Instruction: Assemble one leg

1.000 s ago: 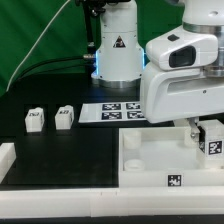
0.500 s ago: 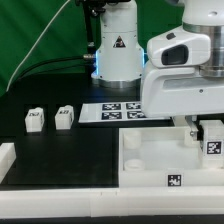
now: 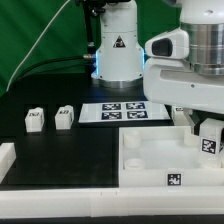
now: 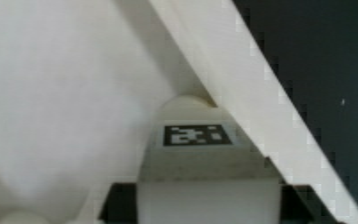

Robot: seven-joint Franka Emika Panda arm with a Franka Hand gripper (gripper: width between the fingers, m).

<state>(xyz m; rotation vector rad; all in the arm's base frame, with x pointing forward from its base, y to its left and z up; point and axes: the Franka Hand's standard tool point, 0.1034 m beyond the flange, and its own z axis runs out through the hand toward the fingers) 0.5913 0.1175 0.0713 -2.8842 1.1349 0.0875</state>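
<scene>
Holding leg point(image 3: 210, 141) in my claw point(image 3: 197, 124), partly open around it, at tray's point(image 3: 150, 165) corner on exterior view's right. Keep leg upright, keep turning it in corner hole to screw it in.

light: bright, even | shadows: soft | exterior view: sharp enough, low resolution | wrist view: blurred, the leg point(image 4: 195, 150) soft-edged, its tag smeared

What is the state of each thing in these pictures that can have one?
hand: low over the tray's near right corner, partly open around the leg.
leg: upright at that corner, tag showing.
two spare legs: lying on the table, untouched.
tray: lying flat, open side up.
</scene>
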